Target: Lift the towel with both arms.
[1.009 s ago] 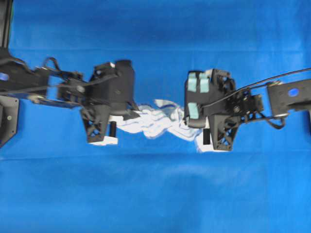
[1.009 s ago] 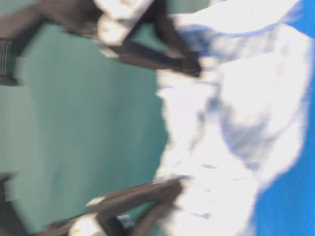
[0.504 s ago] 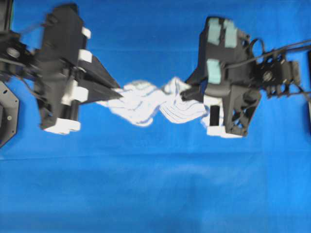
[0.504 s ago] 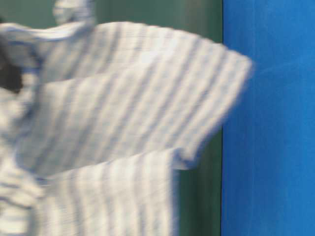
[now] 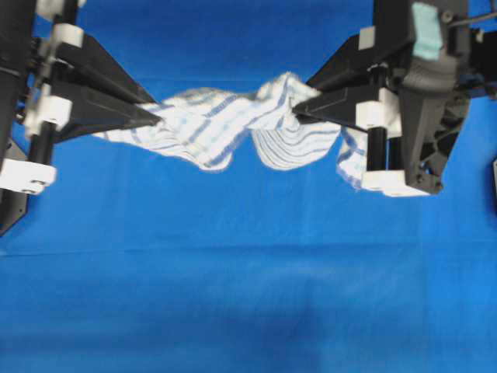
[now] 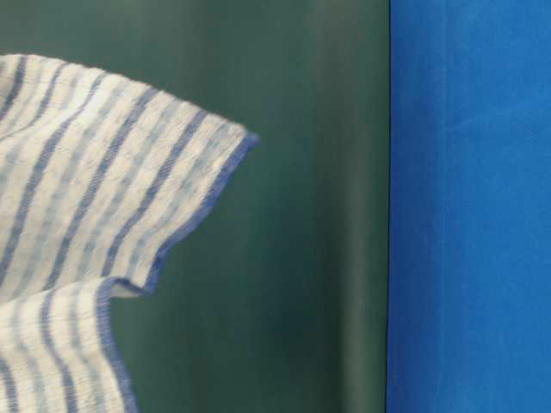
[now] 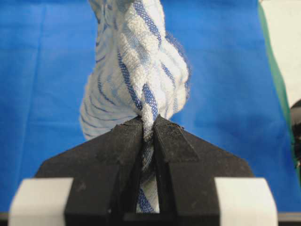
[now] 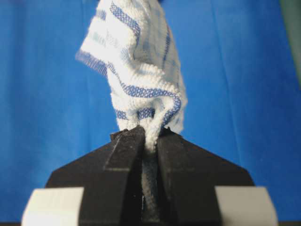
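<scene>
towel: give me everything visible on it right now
The towel is a small, soft white woven cloth with thin blue stripes and a blue-stitched hem. It hangs bunched and sagging above the blue tablecloth, strung between both arms. The left gripper pinches one gathered end; the right gripper pinches the other, with a loose flap drooping beside it. Nothing else touches it.

White towel [image 5: 225, 128] with thin blue and paler blue-grey stripes and a blue edge, plain bright blue tablecloth [image 5: 248, 295] over the surface, black end effector fingers [image 7: 122, 150] with white fittings, pale teal tape patch [image 5: 425, 29] on the right arm, dark green backdrop [image 6: 301, 215]
</scene>
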Controlling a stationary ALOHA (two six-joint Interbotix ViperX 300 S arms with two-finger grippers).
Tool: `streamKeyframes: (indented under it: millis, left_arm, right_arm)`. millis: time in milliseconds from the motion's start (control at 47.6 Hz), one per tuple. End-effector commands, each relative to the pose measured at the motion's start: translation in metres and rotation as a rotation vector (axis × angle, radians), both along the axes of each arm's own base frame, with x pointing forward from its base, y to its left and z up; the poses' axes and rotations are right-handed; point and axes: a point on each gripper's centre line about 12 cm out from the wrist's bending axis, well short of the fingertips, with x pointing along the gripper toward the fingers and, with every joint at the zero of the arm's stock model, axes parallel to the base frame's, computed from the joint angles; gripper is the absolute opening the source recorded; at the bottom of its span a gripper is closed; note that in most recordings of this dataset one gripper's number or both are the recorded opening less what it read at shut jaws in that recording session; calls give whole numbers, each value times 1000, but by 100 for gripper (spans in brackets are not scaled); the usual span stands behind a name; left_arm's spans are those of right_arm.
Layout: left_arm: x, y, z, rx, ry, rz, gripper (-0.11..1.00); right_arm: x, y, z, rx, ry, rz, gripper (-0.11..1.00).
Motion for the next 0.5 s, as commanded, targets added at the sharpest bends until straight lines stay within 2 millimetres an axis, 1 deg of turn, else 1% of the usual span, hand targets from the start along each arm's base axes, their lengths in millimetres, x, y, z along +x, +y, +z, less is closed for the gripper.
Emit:
streamKeyframes:
  millis: [0,483]
  left_arm:
    - [-4,1,11,2,-25,4,4]
    - [-3,1,10,21,-22,-4,4]
  right_arm:
    - [-9,-1,17,1,-47,1,7]
    - [-6,-2,18,-12,-65,10,8]
